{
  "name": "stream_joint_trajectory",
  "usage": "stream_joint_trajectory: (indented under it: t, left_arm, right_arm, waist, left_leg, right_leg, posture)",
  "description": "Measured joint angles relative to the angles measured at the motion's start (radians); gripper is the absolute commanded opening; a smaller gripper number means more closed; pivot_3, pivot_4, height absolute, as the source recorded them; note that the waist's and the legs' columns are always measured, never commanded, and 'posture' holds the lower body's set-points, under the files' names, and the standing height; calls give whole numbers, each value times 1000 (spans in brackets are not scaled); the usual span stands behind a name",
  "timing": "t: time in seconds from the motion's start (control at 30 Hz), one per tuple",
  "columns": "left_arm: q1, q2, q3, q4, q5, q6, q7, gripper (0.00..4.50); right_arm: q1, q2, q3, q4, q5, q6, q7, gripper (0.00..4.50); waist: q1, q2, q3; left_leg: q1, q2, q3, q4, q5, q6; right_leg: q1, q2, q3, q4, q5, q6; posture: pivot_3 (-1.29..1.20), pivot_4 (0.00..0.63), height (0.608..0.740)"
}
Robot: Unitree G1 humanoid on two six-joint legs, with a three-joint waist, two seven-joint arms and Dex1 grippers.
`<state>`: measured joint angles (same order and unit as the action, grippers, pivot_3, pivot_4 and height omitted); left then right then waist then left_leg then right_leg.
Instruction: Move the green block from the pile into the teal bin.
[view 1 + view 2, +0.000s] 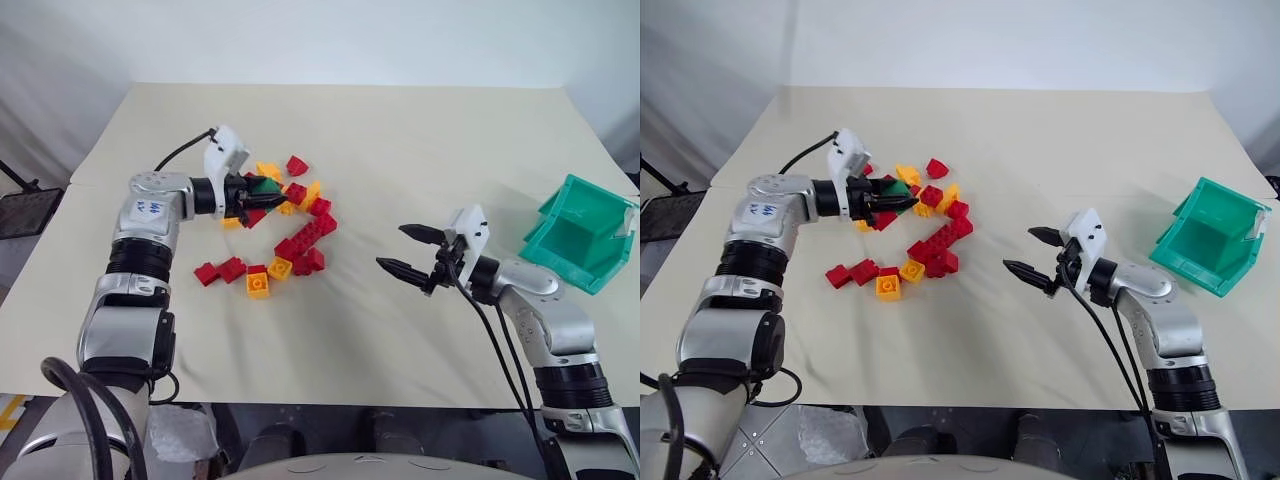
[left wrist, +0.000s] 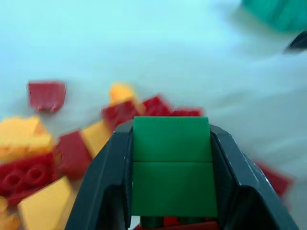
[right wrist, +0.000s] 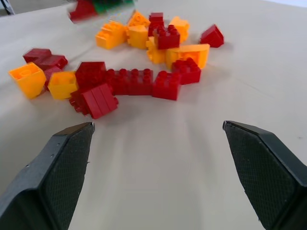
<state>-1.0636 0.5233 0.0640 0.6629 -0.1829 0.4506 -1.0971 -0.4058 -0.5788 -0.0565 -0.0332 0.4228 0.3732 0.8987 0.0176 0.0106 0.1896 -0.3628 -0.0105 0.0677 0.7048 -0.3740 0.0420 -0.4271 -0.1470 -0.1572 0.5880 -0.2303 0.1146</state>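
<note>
Two fingers of my left gripper (image 2: 170, 191) clamp green block (image 2: 171, 165) between them, above pile (image 1: 280, 225) near table (image 1: 400, 130) left-centre. Right gripper (image 1: 410, 250) spread wide, holding nothing, between pile and bin (image 1: 580, 235) at right edge.

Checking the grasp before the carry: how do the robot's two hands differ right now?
The left hand is shut on the green block; the right hand holds nothing, its fingers spread wide. The left hand is over the pile; the right hand hangs between the pile and the teal bin. Both have two black fingers.
</note>
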Motion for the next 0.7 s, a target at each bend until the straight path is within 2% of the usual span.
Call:
stream_joint_trajectory:
  t: [0.1, 0.27, 0.43, 0.5, 0.53, 0.7]
  left_arm:
    - [27, 26, 8, -98, -43, 81, -11, 1534]
    - [69, 33, 1, -146, -54, 138, 5, 1534]
    - [182, 83, -84, -213, -2, 78, 4, 1534]
    - [239, 82, -113, -213, 9, 75, 3, 2252]
    - [253, 81, -125, -213, 12, 74, 3, 2412]
    - [265, 97, -140, -219, 35, 33, 12, 3930]
  right_arm:
    - [7, -8, -20, 0, 1, 0, 4, 4500]
    - [14, -8, -29, -1, 2, 1, 5, 4500]
    - [17, -8, -30, -5, 3, 1, 2, 4500]
    - [25, -8, -31, -5, 3, 2, 1, 4500]
    - [26, -8, -31, -5, 3, 3, 1, 4500]
    - [25, -8, -31, -8, 3, 6, -2, 4500]
  waist:
    - [-1, 0, 0]
    - [1, 0, 0]
    - [0, 0, 0]
    - [0, 0, 0]
    - [0, 0, 0]
    - [6, 0, 0]
  left_leg:
    - [0, 0, -1, 0, 0, 0]
    - [0, 0, -1, 4, 0, 0]
    - [1, 0, -2, 4, 0, 0]
    - [0, 1, -2, 5, 0, 0]
    - [-2, 1, -2, 7, 0, 0]
    - [-6, 1, -2, 12, 0, 0]
  right_leg:
    - [0, 0, 0, 1, 0, 0]
    - [0, 0, 1, 2, 0, 0]
    - [0, 0, 2, 3, 0, 0]
    - [0, 1, 2, 3, 0, 0]
    - [0, 1, 1, 3, 0, 0]
    - [-1, 1, 0, 4, 1, 0]
  posture:
    - [0, 150, 740]
    - [0, 150, 740]
    - [0, 150, 740]
    - [0, 150, 740]
    - [0, 150, 740]
    - [0, 150, 740]
